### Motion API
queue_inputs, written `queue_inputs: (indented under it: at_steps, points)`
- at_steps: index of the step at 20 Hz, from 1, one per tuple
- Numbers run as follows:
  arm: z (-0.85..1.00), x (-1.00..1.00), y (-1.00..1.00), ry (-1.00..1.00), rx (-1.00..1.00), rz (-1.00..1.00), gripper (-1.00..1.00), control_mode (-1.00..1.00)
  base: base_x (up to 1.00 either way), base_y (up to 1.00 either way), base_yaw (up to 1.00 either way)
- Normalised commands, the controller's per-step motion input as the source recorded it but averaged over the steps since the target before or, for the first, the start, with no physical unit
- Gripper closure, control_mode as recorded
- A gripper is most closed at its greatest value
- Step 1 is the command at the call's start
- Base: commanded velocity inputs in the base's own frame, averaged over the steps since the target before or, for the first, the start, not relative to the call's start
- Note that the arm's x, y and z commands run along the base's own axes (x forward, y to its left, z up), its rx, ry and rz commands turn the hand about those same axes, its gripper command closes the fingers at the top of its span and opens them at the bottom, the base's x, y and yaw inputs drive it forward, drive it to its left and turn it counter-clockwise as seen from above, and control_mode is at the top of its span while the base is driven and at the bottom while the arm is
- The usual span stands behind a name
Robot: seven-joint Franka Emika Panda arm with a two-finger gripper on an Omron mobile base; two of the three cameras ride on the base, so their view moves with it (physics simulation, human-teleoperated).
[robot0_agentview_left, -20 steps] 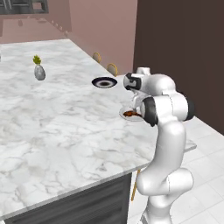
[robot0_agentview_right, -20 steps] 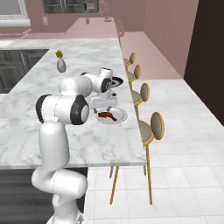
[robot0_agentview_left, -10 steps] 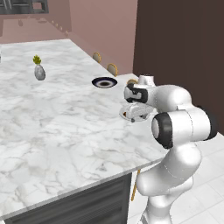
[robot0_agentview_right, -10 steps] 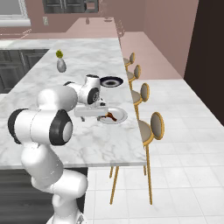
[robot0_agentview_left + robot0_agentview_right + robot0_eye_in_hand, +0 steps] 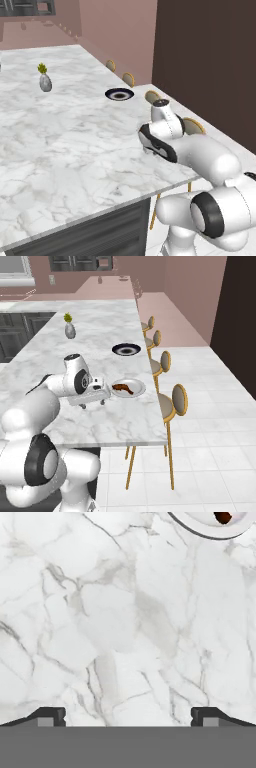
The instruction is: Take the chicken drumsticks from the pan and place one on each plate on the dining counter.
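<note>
A reddish-brown chicken drumstick [image 5: 122, 388] lies on the pale plate [image 5: 136, 391] near the stool-side edge of the dining counter [image 5: 117, 423]. The dark plate [image 5: 126, 349] sits bare farther along the same edge, also seen in the left base view [image 5: 119, 94]. My gripper [image 5: 92, 402] hangs open just left of the pale plate, fingers pointing down at bare marble, holding nothing. In the hand view my gripper [image 5: 128, 716] is spread wide over the marble [image 5: 125, 612], with the pale plate's rim [image 5: 200, 532] and a bit of the drumstick [image 5: 222, 517] at the top right. The pan is out of view.
A small grey vase with a yellow sprig [image 5: 69, 329] stands far back on the counter, also visible in the left base view [image 5: 45, 81]. A row of yellow-rimmed stools [image 5: 172, 401] lines the counter's right edge. Dark cabinets [image 5: 15, 331] stand beyond the counter's left side.
The hand has drawn back off the pale plate to the bare marble beside it, and the arm has folded lower and nearer the base. The drumstick has stayed on the plate.
</note>
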Motion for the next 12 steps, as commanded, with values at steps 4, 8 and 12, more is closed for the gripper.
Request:
queue_inputs:
  at_steps: [4, 8, 12]
  points:
    - [0.22, -0.64, 0.01, 0.00, -0.08, -0.15, -1.00, -1.00, 0.00, 0.00, 0.00]
    - [0.19, -0.60, 0.00, 0.05, 0.00, -0.10, -1.00, -1.00, 0.00, 0.00, 0.00]
    - [0.14, -0.36, 0.00, 0.22, 0.02, -0.04, -1.00, -1.00, 0.00, 0.00, 0.00]
